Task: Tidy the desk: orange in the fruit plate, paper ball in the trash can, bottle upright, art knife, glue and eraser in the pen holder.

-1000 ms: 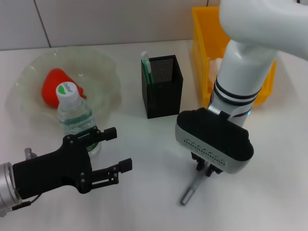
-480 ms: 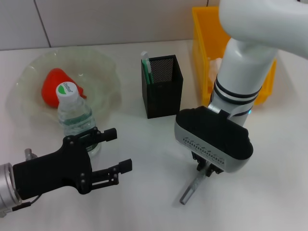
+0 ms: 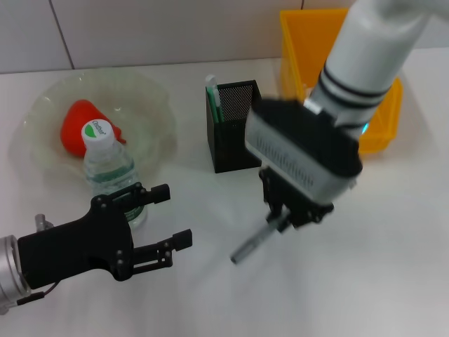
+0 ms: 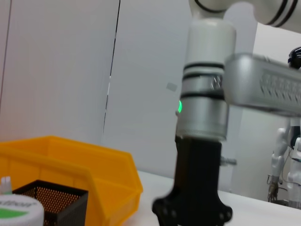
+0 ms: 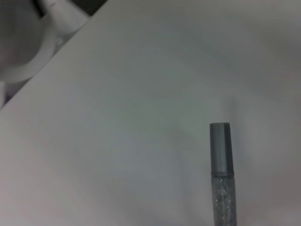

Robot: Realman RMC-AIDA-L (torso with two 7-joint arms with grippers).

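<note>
The gray art knife [image 3: 254, 243] hangs tilted above the white desk [image 3: 393, 267], pinched tight at its top end in the right gripper [image 3: 284, 216], just in front of the black mesh pen holder [image 3: 236, 126], which has a green and white stick in it. The yellow trash can [image 3: 316, 63] stands behind, at the right. On the left side the bottle [image 3: 109, 168] stands upright beside the fruit plate [image 3: 151, 126] with the red bell pepper [image 3: 81, 125] in it, and the left gripper [image 3: 172, 217] hovers by the bottle with its fingers spread apart, holding nothing.
</note>
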